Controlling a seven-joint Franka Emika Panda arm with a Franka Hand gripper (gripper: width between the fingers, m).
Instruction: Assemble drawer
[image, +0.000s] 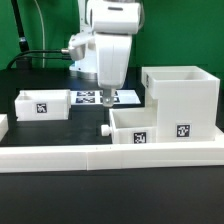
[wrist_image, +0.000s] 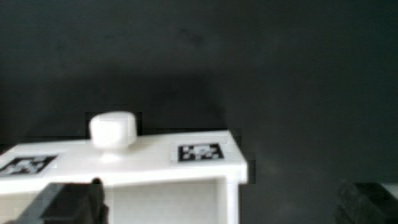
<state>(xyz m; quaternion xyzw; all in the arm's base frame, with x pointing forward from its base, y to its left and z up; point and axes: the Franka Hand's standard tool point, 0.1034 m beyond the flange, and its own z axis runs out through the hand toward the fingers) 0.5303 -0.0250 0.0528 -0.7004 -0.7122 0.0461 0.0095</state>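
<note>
Inspection from the remote station, single moment.

1. The housing (image: 180, 95) stands upright on the table (image: 60, 135), at the exterior view's right, open side up.
2. The first tray (image: 42, 104) sits alone on the table at the exterior view's left, well apart from the housing, with its tag facing the camera.
3. The second tray (image: 135, 122) lies against the lower part of the housing. Its knob (image: 103, 130) points toward the exterior view's left. It is seated only partway.
4. The arm (image: 108, 45) hangs over the middle of the table, above the gap between the two trays, with the marker board (image: 122, 97) behind it.
5. The fingers (wrist_image: 68, 205) are spread wide and grip nothing. In the wrist view the right one is over bare table and the left one over the tray behind a white knobbed panel bearing two tags, without touching it.
6. A low wall (image: 100, 153) runs along the near edge, just in front of the second tray and the housing.
</note>
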